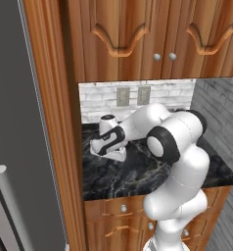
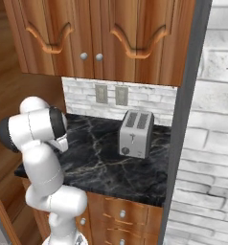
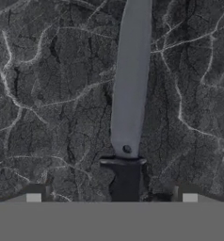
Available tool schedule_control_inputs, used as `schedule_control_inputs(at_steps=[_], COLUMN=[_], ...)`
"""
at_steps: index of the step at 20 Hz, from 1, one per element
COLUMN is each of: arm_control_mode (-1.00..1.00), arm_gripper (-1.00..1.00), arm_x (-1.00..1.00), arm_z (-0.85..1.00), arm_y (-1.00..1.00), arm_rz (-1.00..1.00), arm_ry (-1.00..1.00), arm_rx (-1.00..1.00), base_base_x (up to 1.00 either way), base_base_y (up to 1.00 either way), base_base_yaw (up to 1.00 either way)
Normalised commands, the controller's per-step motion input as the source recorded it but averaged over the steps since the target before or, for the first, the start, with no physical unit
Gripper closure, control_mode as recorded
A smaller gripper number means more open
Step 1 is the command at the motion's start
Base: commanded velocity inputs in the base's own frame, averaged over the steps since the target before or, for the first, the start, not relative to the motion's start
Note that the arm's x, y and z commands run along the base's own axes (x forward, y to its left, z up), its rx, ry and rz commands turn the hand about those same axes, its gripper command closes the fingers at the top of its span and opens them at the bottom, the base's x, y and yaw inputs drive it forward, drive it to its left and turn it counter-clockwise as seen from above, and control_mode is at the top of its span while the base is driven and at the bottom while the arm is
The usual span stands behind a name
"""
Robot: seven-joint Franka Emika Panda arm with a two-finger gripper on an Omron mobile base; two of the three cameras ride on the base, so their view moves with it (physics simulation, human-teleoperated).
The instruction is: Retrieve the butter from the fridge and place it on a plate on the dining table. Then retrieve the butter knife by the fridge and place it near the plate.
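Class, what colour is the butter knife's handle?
Dark, nearly black; the butter knife has a pale grey blade. Clearest in the hand view.

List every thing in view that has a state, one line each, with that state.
butter knife: lying flat on the marble counter, not gripped
gripper: open, fingers either side of the knife's dark handle
upper cabinet doors: closed
counter drawers: closed
toaster: upright, slots empty
fridge: door closed
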Motion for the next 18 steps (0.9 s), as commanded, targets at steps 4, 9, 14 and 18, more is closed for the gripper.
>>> schedule_control_inputs(at_steps=[4, 9, 14, 18], arm_control_mode=[-1.00, -1.00, -1.00, -1.00], arm_gripper=[-1.00, -1.00, 1.00, 1.00], arm_x=[-0.01, 0.00, 0.00, 0.00], arm_z=[-0.30, -0.27, -0.14, -0.09], arm_y=[0.00, 0.00, 0.00, 0.00], arm_rz=[-0.05, -0.04, -0.01, -0.01], arm_ry=[0.00, 0.00, -0.02, -0.05], arm_rx=[0.00, -0.01, 0.00, 0.00], base_base_x=[0.00, 0.00, 0.00, 0.00], base_base_y=[0.00, 0.00, 0.00, 0.00], base_base_yaw=[0.00, 0.00, 0.00, 0.00])
